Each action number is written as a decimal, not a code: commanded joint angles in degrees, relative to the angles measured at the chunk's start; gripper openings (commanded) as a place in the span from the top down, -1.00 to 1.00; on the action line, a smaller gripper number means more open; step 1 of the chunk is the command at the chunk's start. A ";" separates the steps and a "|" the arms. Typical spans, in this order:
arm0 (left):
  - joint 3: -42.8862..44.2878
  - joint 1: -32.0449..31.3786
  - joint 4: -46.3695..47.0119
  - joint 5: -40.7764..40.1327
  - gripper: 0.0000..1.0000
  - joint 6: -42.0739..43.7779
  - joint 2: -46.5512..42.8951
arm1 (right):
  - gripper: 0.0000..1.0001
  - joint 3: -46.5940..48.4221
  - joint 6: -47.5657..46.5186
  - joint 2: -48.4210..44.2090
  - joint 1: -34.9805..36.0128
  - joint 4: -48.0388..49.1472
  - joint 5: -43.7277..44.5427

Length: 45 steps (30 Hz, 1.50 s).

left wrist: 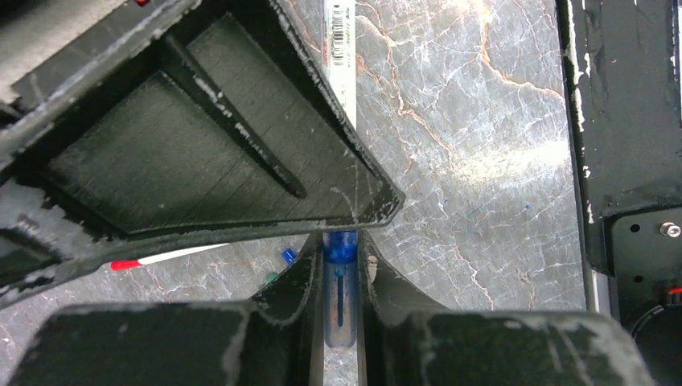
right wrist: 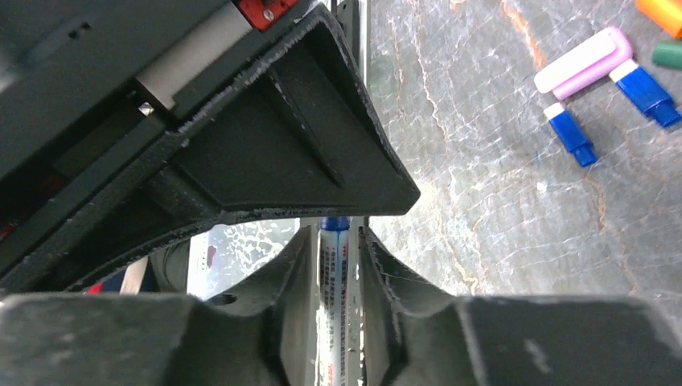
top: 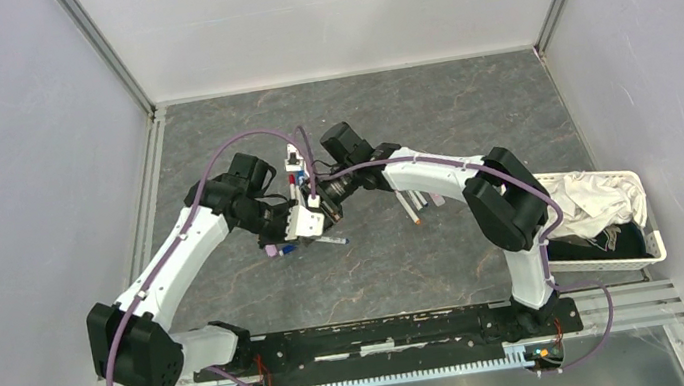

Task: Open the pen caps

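My two grippers meet over the middle of the table, the left gripper (top: 300, 221) against the right gripper (top: 324, 201). In the left wrist view the left gripper (left wrist: 340, 273) is shut on a translucent blue pen cap (left wrist: 339, 281). In line beyond it, a white pen barrel (left wrist: 343, 48) runs on past the other gripper's finger. In the right wrist view the right gripper (right wrist: 334, 269) is slightly open around that white pen (right wrist: 333, 281), whose blue end (right wrist: 334, 223) points at the left gripper. The place where cap and barrel meet is hidden behind the fingers.
Loose blue caps (right wrist: 573, 133), a thick pink-lilac pen (right wrist: 585, 63), and orange (right wrist: 663, 10) and green (right wrist: 667, 55) pieces lie on the marble table. A red-ended white pen (left wrist: 161, 259) lies nearby, and more pens (top: 411, 208) to the right. A white basket (top: 655, 255) with cloth stands at the right edge.
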 commanded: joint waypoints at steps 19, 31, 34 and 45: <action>1.50 -0.50 0.93 3.00 0.01 0.47 -0.25 | 1.00 0.17 0.40 -1.18 0.22 1.77 -1.94; 1.37 -0.87 1.45 2.53 0.96 1.97 -0.85 | 0.34 1.17 1.87 0.65 2.48 2.86 -2.43; 1.28 -0.97 0.85 2.35 0.96 2.65 -0.78 | 0.24 2.54 2.36 1.43 2.85 3.26 -2.94; 2.63 -3.57 0.65 3.23 0.96 3.83 0.34 | 1.00 7.30 7.66 6.49 4.27 9.17 -0.15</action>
